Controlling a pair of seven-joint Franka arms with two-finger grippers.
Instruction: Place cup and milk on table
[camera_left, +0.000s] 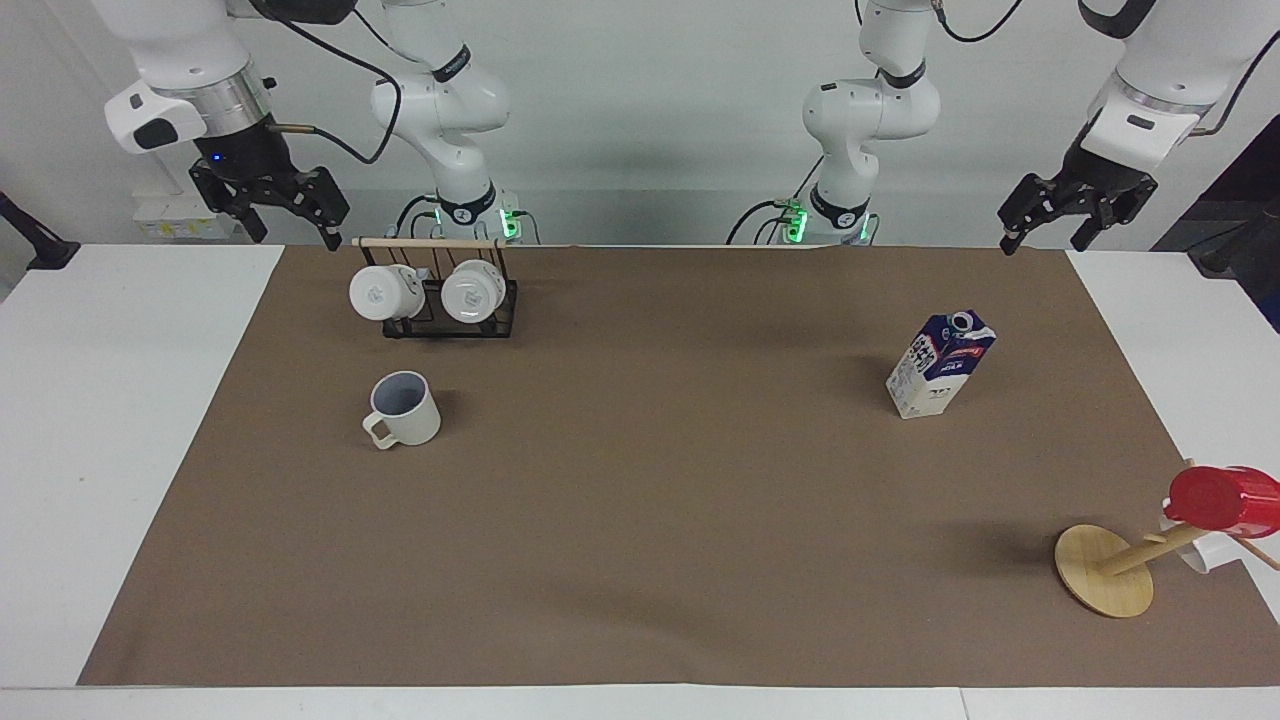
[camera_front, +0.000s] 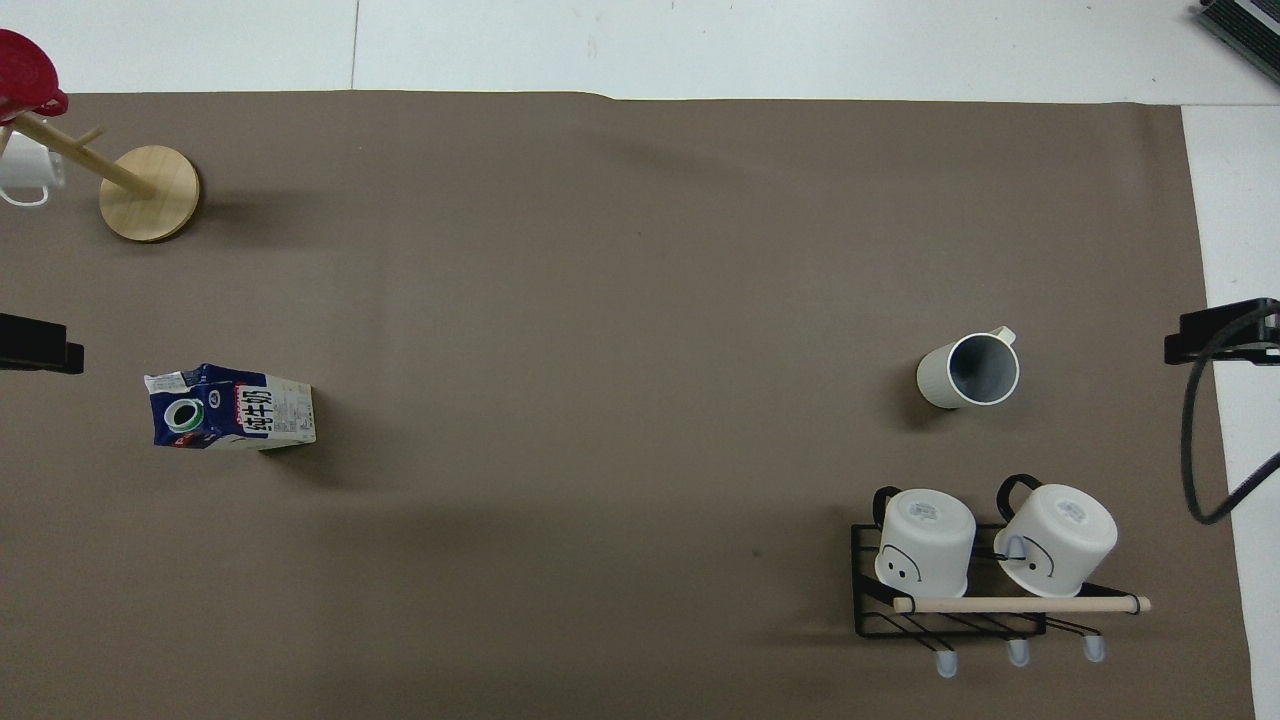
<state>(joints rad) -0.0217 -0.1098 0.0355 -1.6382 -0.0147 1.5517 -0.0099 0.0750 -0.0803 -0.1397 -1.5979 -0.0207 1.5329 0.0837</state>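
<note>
Brown paper covers most of the table (camera_left: 130, 450), white margins showing at both ends. The cup (camera_left: 403, 410) is stood upright on the paper toward the right arm's end, mouth up, handle turned away from the robots. It is placed farther from the robots than the black wire rack (camera_left: 450, 318), which carries two white mugs (camera_left: 430, 292) on their sides under a wooden rail. The milk (camera_left: 940, 364) is stood upright on the paper toward the left arm's end, cap on top, well apart from the cup. A wooden stand (camera_left: 1105, 570) with a red cup (camera_left: 1225, 500) hung on it is seen farther out at the left arm's end, near the paper's edge.

The right gripper (camera_left: 285, 215) is held in the air over the table edge at the right arm's end, fingers spread, nothing between them. The left gripper (camera_left: 1050, 225) is held in the air over the table edge at the left arm's end, fingers parted, empty. Neither gripper touches anything.
</note>
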